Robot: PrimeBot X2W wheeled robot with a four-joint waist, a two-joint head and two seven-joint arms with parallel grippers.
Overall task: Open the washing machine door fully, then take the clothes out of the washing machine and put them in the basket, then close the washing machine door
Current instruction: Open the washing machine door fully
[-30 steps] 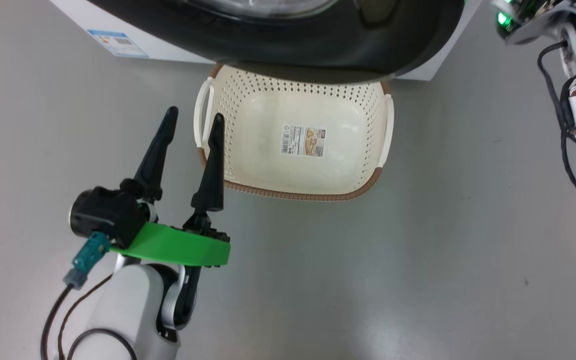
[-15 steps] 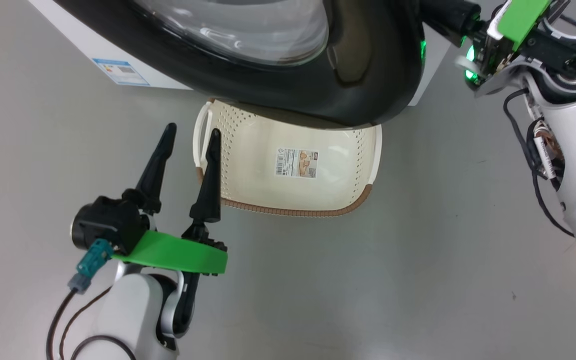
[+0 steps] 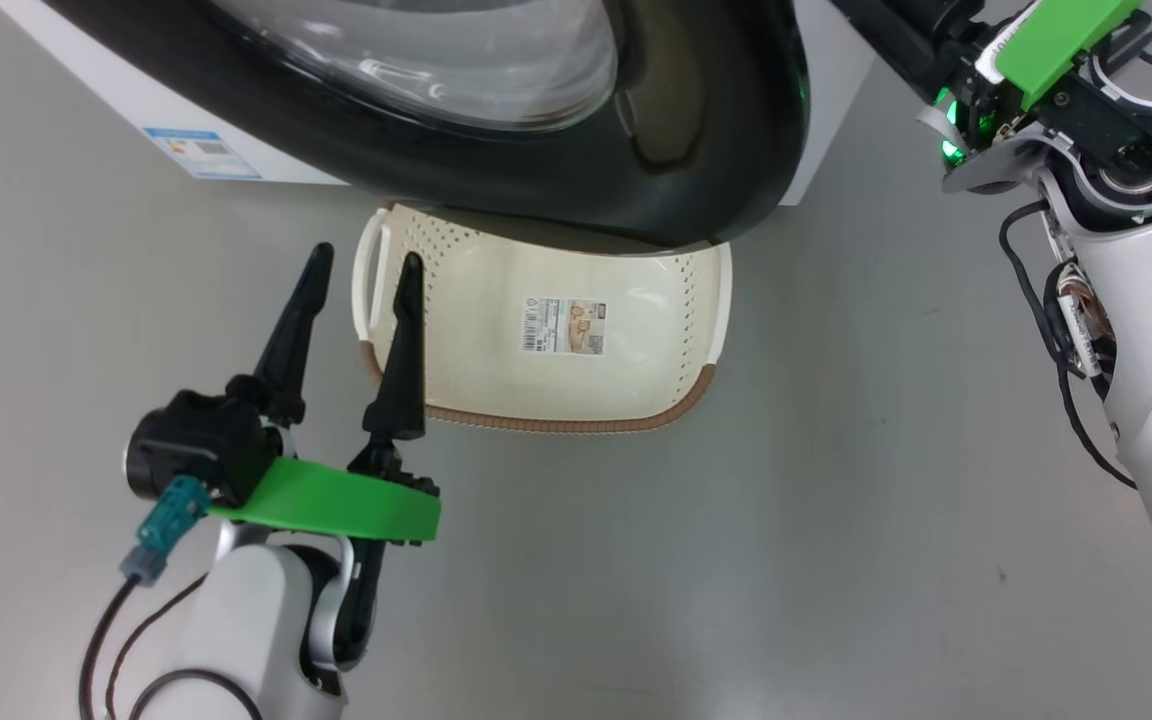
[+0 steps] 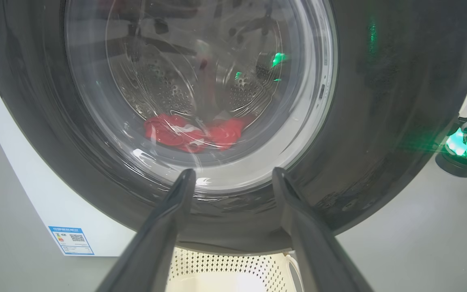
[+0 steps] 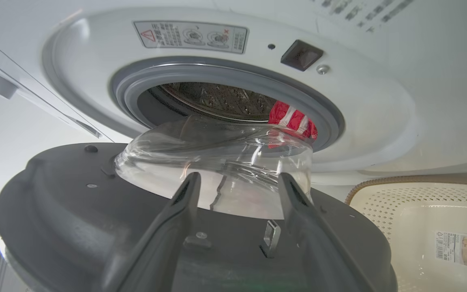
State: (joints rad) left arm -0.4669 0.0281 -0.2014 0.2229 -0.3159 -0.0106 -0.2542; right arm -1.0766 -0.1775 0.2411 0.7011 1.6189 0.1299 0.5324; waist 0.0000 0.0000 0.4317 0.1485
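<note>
Door-opening step, not yet done: the washing machine door [image 3: 696, 150] stands ajar across the top of the head view, its glass bowl facing the washing machine [image 5: 379, 101], where the clothes [image 5: 292, 119] lie. The right gripper [image 5: 235, 180] has its fingers apart, clamping nothing. The left gripper [image 3: 361, 265], lower left, is spread too. Next, I judge: swing the door wider. The basket [image 3: 536, 425] sits beneath the door, its long axis running left to right.

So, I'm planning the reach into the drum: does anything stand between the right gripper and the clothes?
Yes. The washing machine door, only partly open, lies across the way: its glass bowl sits between the right gripper and the clothes. It also overhangs the basket.
</note>
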